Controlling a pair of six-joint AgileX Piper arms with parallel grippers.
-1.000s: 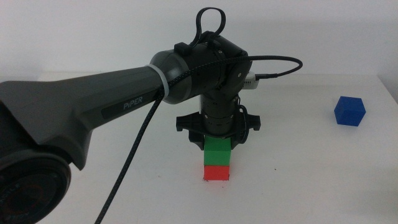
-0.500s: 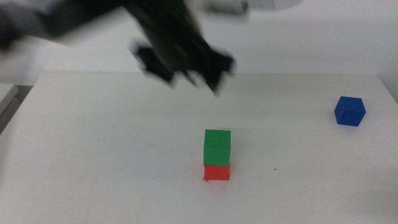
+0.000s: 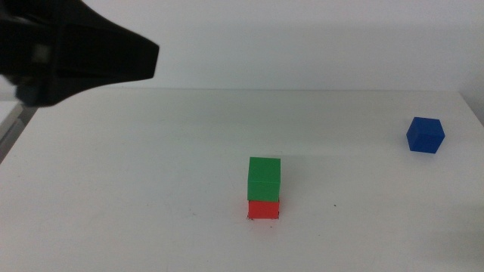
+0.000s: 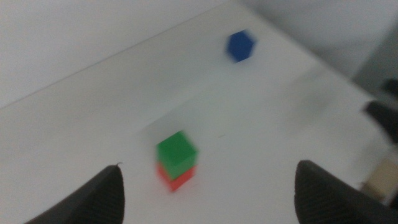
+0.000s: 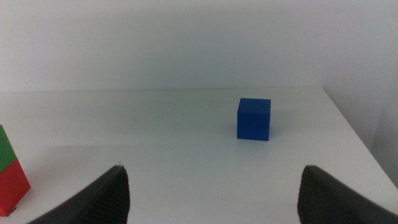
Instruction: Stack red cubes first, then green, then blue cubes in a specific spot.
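The green cube (image 3: 264,177) sits squarely on the red cube (image 3: 264,209), the pair standing at the middle of the white desk (image 3: 151,196), toward its near side, with a tiny black tick (image 3: 335,205) on the surface just to their right. The blue cube (image 3: 425,135) stands alone, well apart, near the far right edge of the desk. The left gripper (image 4: 208,186) is raised high at the far left, a blurred dark mass in the middle view, and its fingers (image 4: 93,202) are spread wide and empty (its wrist view is smeared). The right gripper (image 5: 211,190) waits low at the near side, facing the blue cube, its fingers (image 5: 323,190) also spread wide with nothing between them
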